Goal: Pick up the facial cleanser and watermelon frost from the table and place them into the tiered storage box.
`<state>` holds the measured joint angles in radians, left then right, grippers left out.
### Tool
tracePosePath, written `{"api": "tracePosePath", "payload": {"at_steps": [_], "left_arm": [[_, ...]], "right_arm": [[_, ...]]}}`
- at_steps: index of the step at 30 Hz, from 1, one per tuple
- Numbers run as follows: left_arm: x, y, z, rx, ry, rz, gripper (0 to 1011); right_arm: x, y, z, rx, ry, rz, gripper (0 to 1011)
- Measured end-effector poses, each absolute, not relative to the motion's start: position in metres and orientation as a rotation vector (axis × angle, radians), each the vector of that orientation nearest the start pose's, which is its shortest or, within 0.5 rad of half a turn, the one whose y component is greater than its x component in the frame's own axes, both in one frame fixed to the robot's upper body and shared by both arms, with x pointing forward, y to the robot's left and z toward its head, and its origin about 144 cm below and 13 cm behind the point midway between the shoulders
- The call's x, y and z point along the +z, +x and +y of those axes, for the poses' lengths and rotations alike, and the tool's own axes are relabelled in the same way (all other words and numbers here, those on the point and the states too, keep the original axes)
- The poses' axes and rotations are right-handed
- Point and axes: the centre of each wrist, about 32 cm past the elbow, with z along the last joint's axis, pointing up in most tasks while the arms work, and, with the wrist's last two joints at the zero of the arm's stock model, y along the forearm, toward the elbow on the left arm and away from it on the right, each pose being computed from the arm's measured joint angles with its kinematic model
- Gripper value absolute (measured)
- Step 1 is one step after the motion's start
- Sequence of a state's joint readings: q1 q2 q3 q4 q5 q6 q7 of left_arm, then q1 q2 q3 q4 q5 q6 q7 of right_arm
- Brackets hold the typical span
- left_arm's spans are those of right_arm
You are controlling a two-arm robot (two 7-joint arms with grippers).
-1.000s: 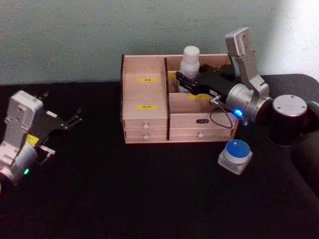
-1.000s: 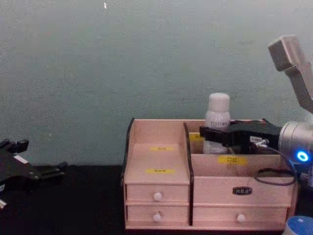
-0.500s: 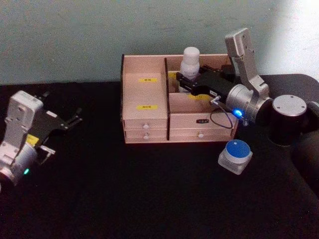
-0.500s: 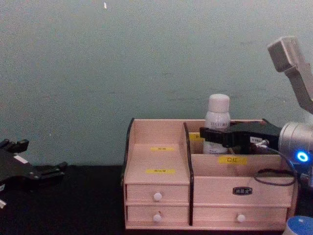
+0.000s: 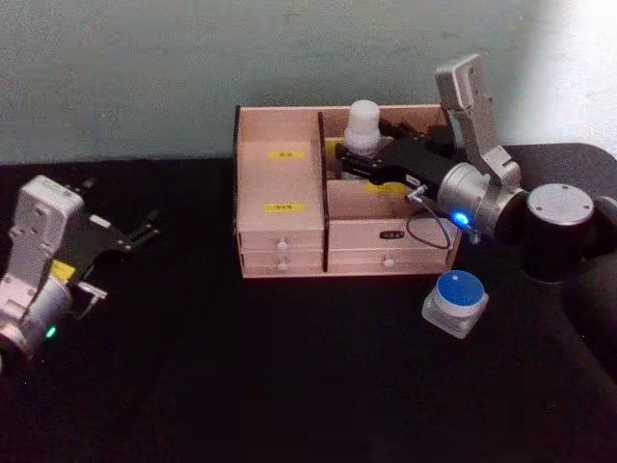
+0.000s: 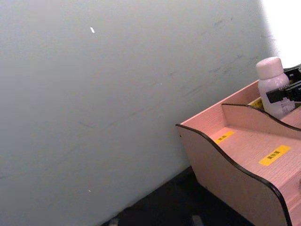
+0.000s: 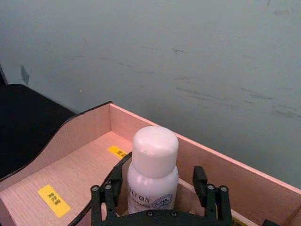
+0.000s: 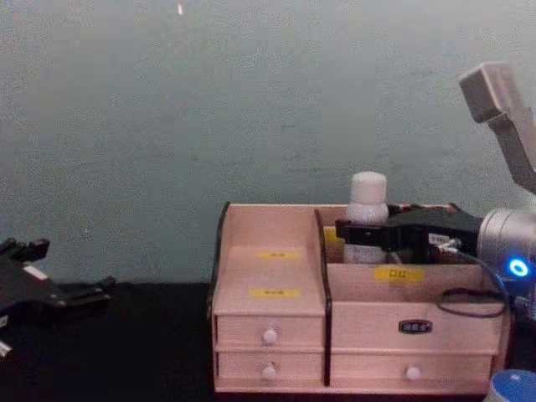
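The facial cleanser (image 5: 364, 123) (image 8: 368, 197) (image 7: 154, 155), a white bottle with a rounded cap, stands upright in the back right compartment of the tiered storage box (image 5: 280, 178) (image 8: 268, 230) (image 7: 80, 165). My right gripper (image 5: 359, 159) (image 8: 356, 234) (image 7: 155, 193) reaches over the box from the right. Its fingers (image 7: 106, 200) stand on either side of the bottle, open, with a small gap at each side. The watermelon frost (image 5: 455, 301) (image 8: 512, 387), a squat jar with a blue lid, sits on the table right of the box's front. My left gripper (image 5: 147, 227) (image 8: 84, 291) rests open at the far left.
The black table (image 5: 289, 376) stretches wide in front of the box. A grey-green wall (image 8: 251, 100) stands close behind the box. In the left wrist view the box's curved side panel (image 6: 225, 174) shows, with the bottle (image 6: 272, 80) beyond it.
The bottle has sunk lower into the back right compartment while my right gripper stayed at about the same height; the fingers now stand off its sides. The left arm has not moved.
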<state>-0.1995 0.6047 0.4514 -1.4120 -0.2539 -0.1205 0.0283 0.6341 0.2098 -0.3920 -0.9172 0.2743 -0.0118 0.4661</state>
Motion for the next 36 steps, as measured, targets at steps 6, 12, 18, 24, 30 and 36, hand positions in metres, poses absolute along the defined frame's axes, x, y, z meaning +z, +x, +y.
{"api": "tracePosePath", "payload": {"at_steps": [6,12,18,24,30,36], "left_arm": [[1.14,0.489,0.31,1.248,0.304,-0.285,1001],[1.14,0.489,0.31,1.248,0.304,-0.285,1001],[1.14,0.489,0.31,1.248,0.304,-0.285,1001],[1.14,0.489,0.31,1.248,0.304,-0.285,1001],[1.14,0.489,0.31,1.248,0.304,-0.285,1001],[1.14,0.489,0.31,1.248,0.304,-0.285,1001]], "right_arm": [[1.179,0.619,-0.233,-0.925,-0.149,-0.007,1002],[1.184,0.613,-0.236,-0.932,-0.127,-0.032,1002],[1.197,0.597,-0.248,-0.92,-0.071,-0.037,1002],[1.205,0.576,-0.267,-0.889,-0.052,-0.017,1002],[1.211,0.541,-0.298,-0.865,-0.082,0.001,1002],[1.215,0.505,-0.323,-0.863,-0.142,0.023,1002]]}}
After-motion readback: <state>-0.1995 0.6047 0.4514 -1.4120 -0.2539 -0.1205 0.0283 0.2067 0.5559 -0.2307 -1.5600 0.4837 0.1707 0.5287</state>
